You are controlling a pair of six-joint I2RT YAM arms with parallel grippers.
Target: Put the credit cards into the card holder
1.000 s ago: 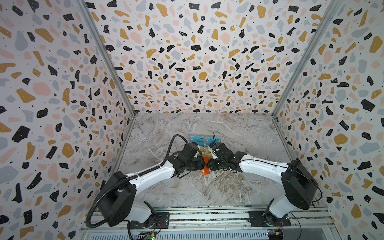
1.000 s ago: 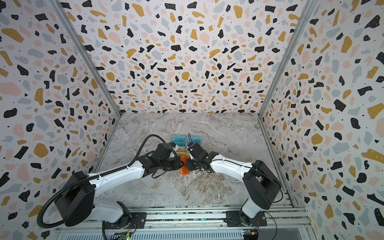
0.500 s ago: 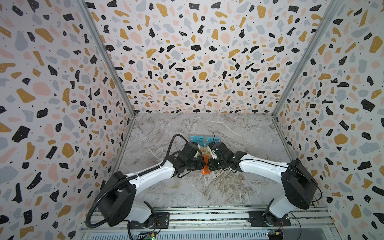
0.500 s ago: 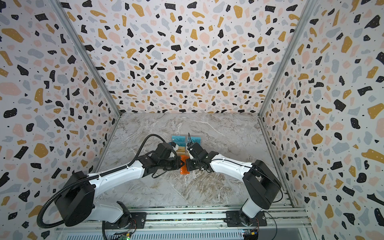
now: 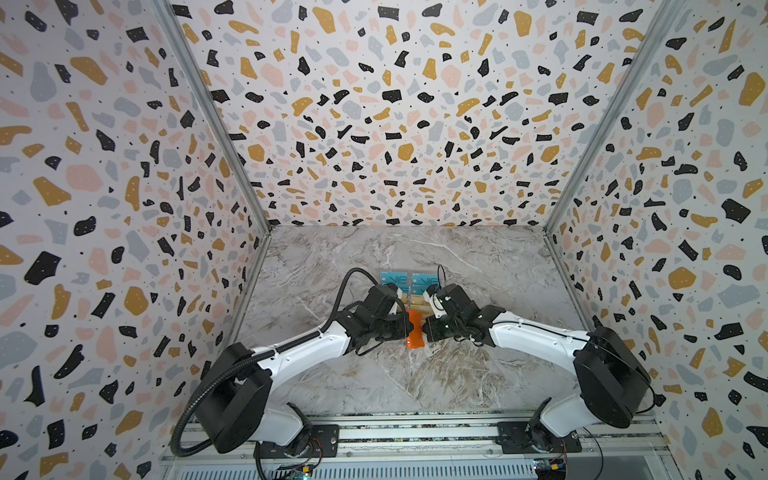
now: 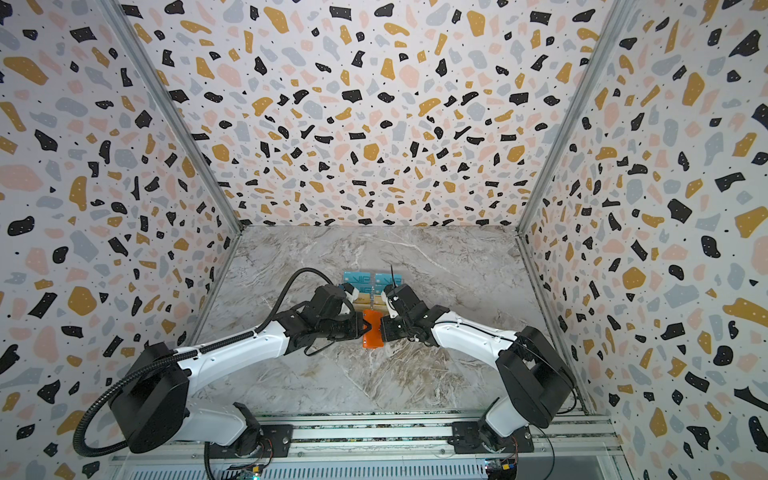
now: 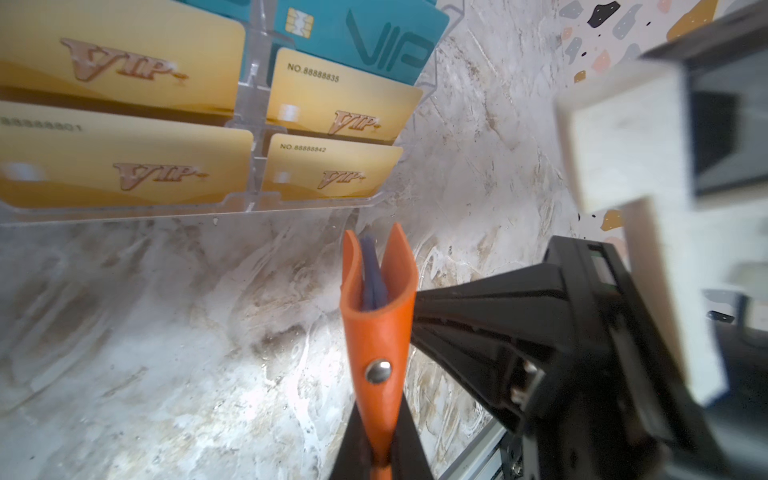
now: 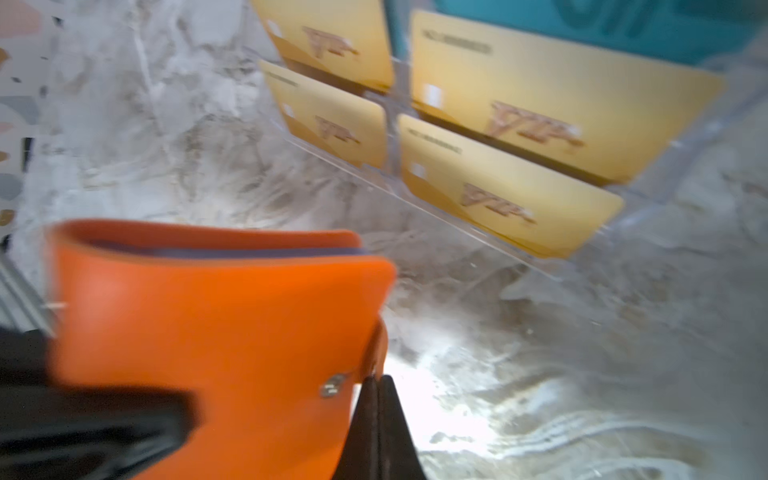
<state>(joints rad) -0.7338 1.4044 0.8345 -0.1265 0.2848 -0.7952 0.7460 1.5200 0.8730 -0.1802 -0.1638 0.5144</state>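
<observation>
Left gripper (image 7: 380,415) clamps orange card holder (image 7: 376,332) near acrylic rack (image 7: 249,208) of credit cards (image 7: 340,99) while right gripper (image 8: 376,386) pinches its snap tab (image 8: 376,347), probably to open it.

Small bright-orange leather-like folding card holder (image 5: 415,330) up on edge, folded, gaping slightly, bluish sleeves inside, just off front edge of clear tiered rack (image 7: 124,214). Four gold-tan plastic credit cards (image 7: 332,174) upright in front tiers, teal-blue VIP cards (image 7: 374,37) behind.
</observation>
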